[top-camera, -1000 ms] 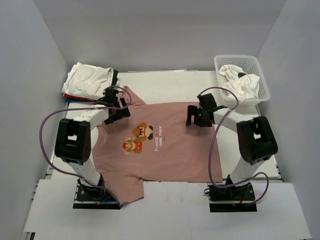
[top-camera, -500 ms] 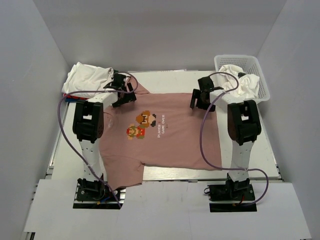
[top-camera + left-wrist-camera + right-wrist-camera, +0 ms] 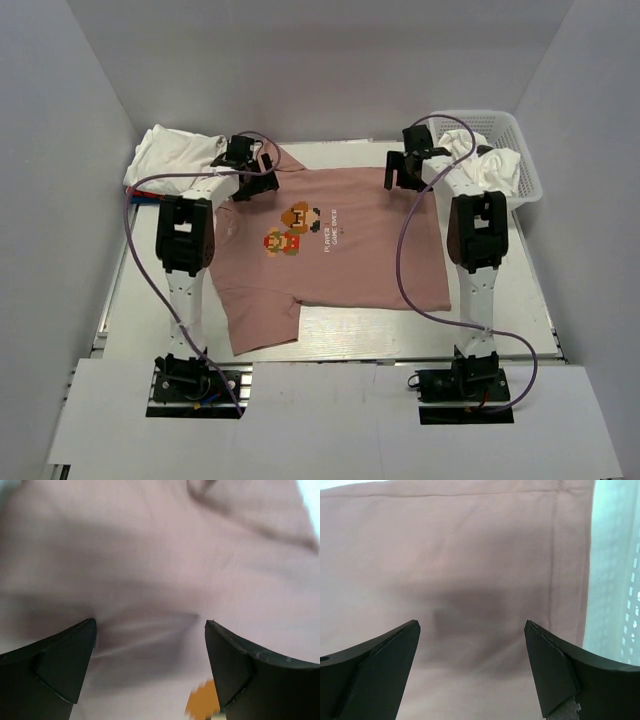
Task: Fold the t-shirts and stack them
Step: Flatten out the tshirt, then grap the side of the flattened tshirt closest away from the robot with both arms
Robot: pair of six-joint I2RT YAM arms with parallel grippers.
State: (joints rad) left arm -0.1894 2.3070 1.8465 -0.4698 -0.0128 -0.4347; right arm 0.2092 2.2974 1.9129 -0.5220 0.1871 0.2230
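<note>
**Both grippers spread wide over the far end of the pink shirt**

The pink t-shirt lies flat across the middle of the table, print up, its hem towards the right. The left gripper hangs over the shirt's far-left shoulder, and the left wrist view shows its jaws well apart with rumpled pink cloth between and below them. The right gripper sits over the far-right part, jaws just as wide, with smooth cloth and a stitched seam under it. Whether either fingertip touches the fabric cannot be told. The folded stack, white on top, sits in the far-left corner. The white basket holding white shirts is in the far-right corner.
</note>
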